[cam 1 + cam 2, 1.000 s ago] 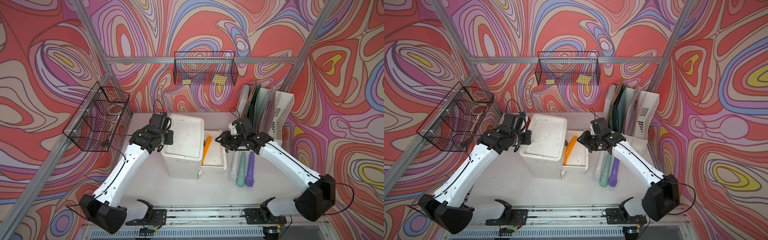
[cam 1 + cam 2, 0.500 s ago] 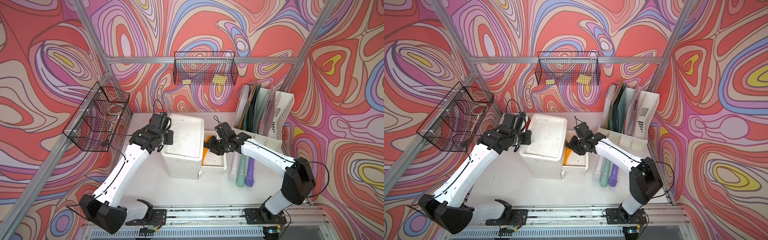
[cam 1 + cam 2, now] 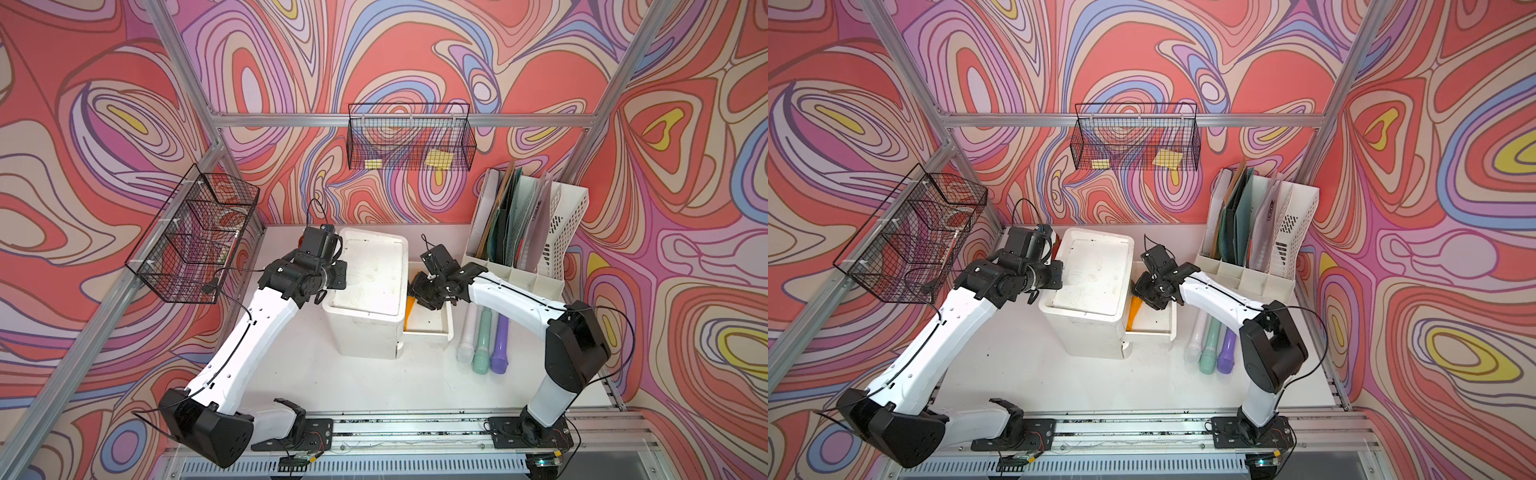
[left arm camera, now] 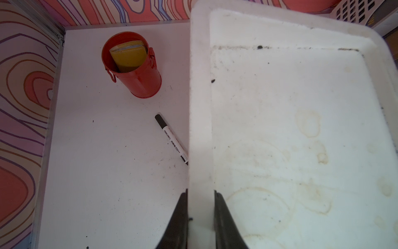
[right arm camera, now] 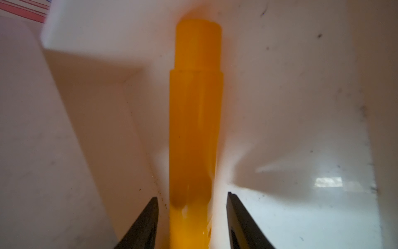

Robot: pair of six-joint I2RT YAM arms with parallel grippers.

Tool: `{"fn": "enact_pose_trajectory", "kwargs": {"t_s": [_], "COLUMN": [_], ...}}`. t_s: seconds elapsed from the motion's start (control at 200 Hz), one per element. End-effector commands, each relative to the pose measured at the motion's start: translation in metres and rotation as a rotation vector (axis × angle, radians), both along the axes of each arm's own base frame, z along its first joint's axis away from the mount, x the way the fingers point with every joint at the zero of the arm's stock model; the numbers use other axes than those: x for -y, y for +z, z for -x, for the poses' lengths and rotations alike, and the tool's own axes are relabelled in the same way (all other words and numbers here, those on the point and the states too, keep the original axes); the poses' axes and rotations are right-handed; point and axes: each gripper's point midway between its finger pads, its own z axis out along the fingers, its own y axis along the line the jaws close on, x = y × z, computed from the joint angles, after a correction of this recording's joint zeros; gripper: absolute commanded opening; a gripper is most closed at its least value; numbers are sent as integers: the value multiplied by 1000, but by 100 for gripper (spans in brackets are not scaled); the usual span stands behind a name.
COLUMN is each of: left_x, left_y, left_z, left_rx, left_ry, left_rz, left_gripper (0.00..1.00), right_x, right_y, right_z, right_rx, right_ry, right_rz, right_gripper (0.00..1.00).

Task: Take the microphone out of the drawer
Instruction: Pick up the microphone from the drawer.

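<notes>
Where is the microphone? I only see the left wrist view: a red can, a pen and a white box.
Observer: An orange microphone lies in the open drawer, on the box's side facing the right arm.
Operator: Is a pincer holding it?
Observer: Not yet. The right pincer is open, one finger on each side of it.
Operator: Any more microphones?
Observer: Three similar ones lie on the table beside the drawer: white one, green one, purple one.

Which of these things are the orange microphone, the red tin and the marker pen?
orange microphone (image 5: 195, 129): right wrist view, middle of its body.
red tin (image 4: 141, 83): left wrist view, on its outer wall.
marker pen (image 4: 172, 140): left wrist view, on its white barrel.
</notes>
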Motion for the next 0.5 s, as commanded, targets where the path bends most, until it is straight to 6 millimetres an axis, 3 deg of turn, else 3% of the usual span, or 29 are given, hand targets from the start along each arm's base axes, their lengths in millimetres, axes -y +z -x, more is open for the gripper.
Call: {"fn": "enact_pose_trajectory", "kwargs": {"t_s": [0.0, 0.03, 0.22, 0.381, 0.496], "left_x": [-8, -7, -8, -9, -9], "left_y": [-21, -20, -21, -21, -21], "left_z": [22, 22, 23, 24, 25], "left_rx": [-103, -103, -107, -105, -107], "left_ry": [-25, -25, -25, -22, -23], "left_rz": [-54, -52, -56, -61, -60], "left_gripper": [0, 0, 0, 0, 0], "right_x": [-3, -2, 7, 16, 21], "right_y": [-5, -21, -41, -46, -45], "right_z": [-2, 0, 8, 10, 9], "right_rx": [8, -18, -46, -49, -38], "right_ry": [-1, 0, 23, 24, 15], "right_rz": [32, 62, 206, 279, 299], "right_gripper": [50, 50, 50, 47, 39]}}
